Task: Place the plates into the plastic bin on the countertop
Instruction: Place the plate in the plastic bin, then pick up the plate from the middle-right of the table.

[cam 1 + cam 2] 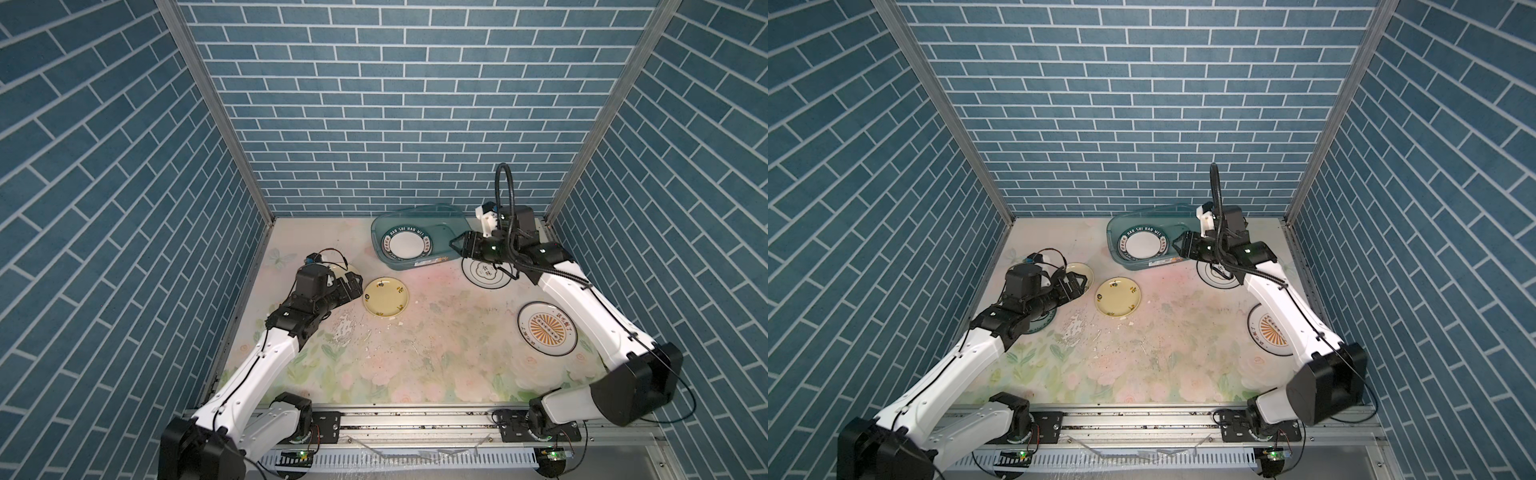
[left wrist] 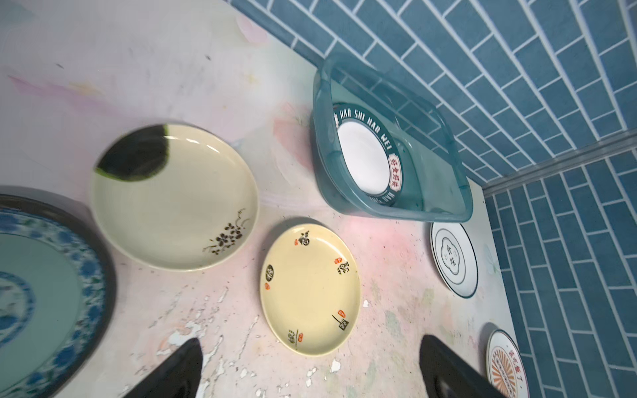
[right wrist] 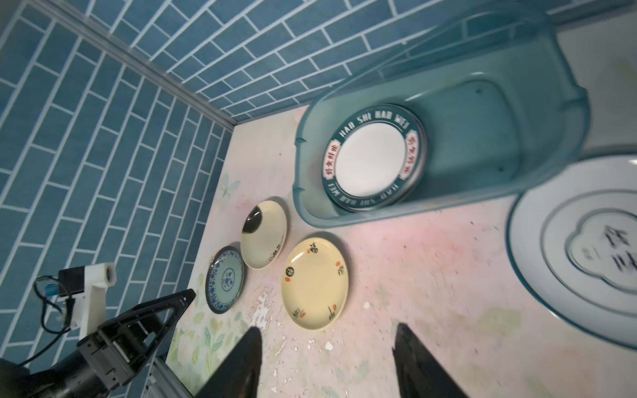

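Translucent teal plastic at the back of the bench point(image 1: 436, 357), close to the brick-patterned rear wall point(image 1: 374, 124): the plastic bin point(image 1: 442, 230), label sticker on its near side. Inside it, toward the end nearer the left arm, a green-rimmed plate point(image 1: 406, 246) with a white centre and pale lettering round the rim. In the right wrist view, further rims just beneath that plate, number unclear. Right end effector point(image 1: 456, 248) raised by the bin's right end, jaws parted with nothing between them. Below its wrist, on the bench and just beside the bin, a cloud-outline plate point(image 1: 486, 276), white with a thin dark rim. Left end effector point(image 1: 353, 286) spread wide and empty, overlapping in both top views the near edge of a cream plate point(image 1: 1081, 270) marked with a dark patch and a small dark sprig. Under the left forearm, partly hidden, a teal patterned plate point(image 1: 1038, 326). Just beside the left end effector, not touching it, a yellow plate point(image 1: 385, 296) with small black and red marks, flat on the scuffed, chipped print. Near the right arm's white link, a sunburst plate point(image 1: 546, 328), well apart from the bin and partly covered by the arm in a top view.
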Action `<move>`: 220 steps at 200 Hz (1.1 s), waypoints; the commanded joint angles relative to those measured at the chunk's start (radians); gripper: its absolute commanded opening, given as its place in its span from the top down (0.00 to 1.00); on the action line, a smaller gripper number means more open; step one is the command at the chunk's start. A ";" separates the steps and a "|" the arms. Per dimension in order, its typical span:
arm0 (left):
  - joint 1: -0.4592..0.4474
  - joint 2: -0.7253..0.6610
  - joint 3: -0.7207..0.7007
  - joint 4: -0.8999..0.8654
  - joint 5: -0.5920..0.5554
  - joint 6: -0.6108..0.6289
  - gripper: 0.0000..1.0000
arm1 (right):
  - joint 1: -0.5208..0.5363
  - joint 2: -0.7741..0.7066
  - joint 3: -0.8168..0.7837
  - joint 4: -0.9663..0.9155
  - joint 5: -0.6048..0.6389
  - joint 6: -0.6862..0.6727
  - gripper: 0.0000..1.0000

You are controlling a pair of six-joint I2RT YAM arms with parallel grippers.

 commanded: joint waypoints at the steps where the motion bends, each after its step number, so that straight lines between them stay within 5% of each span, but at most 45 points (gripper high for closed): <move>1: -0.072 0.087 0.002 0.169 0.073 -0.037 0.00 | -0.039 -0.138 -0.107 -0.040 0.103 0.024 0.36; 52: -0.220 0.326 0.087 0.342 0.119 -0.058 0.00 | -0.100 -0.388 -0.296 -0.270 0.273 0.089 0.27; 100: -0.268 0.412 0.102 0.465 0.179 -0.076 0.00 | -0.245 -0.423 -0.396 -0.473 0.505 0.132 0.21; 168: -0.273 0.403 0.062 0.510 0.234 -0.034 0.01 | -0.567 -0.553 -0.516 -0.576 0.392 0.181 0.17; 220: -0.273 0.424 0.051 0.559 0.276 -0.042 0.01 | -0.794 -0.641 -0.660 -0.540 0.180 0.182 0.16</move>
